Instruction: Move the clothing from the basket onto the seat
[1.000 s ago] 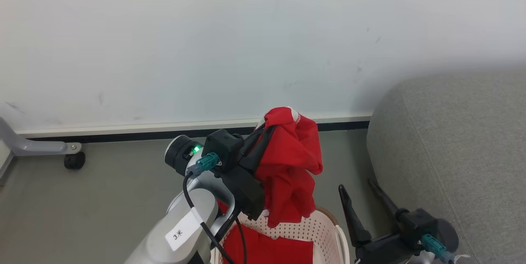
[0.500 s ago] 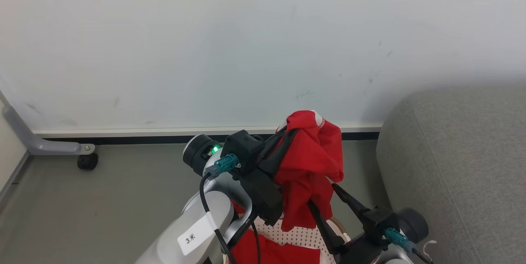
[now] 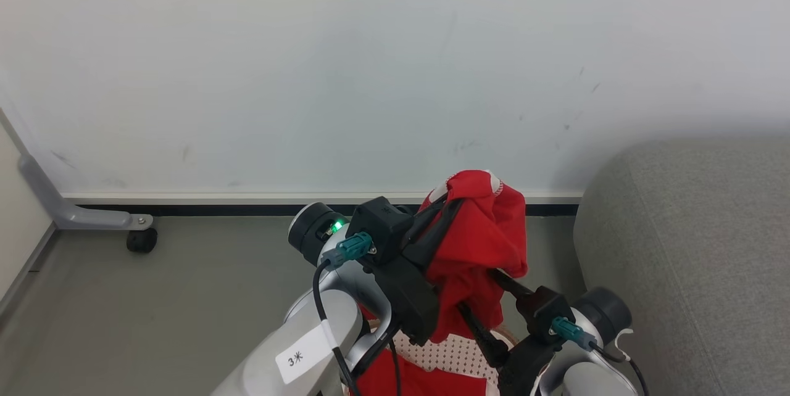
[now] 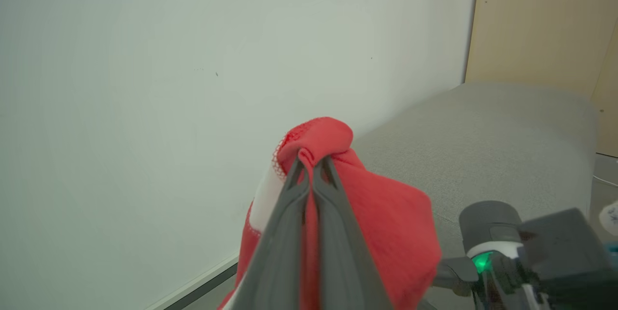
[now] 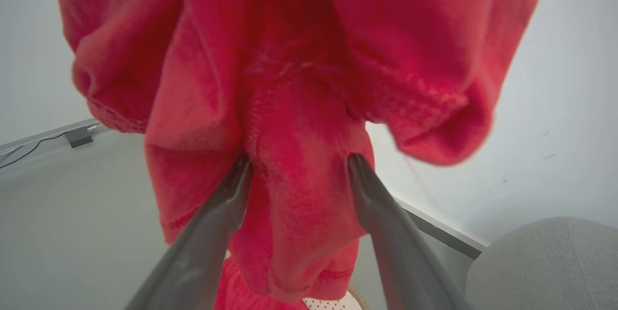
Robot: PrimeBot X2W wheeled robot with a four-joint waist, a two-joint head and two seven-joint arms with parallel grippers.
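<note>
1. At the far left, a grey wheeled leg point(image 3: 92, 220) stands on the floor point(image 3: 185, 297) against the white wall point(image 3: 308, 75).
2. The left gripper point(image 4: 311, 158) is clamped tight on a top fold of the clothing point(image 3: 481, 235); it holds this red garment with white stitched edging in the air; the cloth hangs down in folds.
3. The basket point(image 3: 453, 353) is directly below the hanging garment; more red fabric point(image 3: 432, 383) lies inside it.
4. The right gripper point(image 5: 299, 162) stands spread wide; its two fingers flank a lower hanging fold of the garment, tips against the cloth, without pinching it.
5. The seat point(image 3: 691, 248) is at the right, just beside the basket; the lifted garment is apart from it.
</note>
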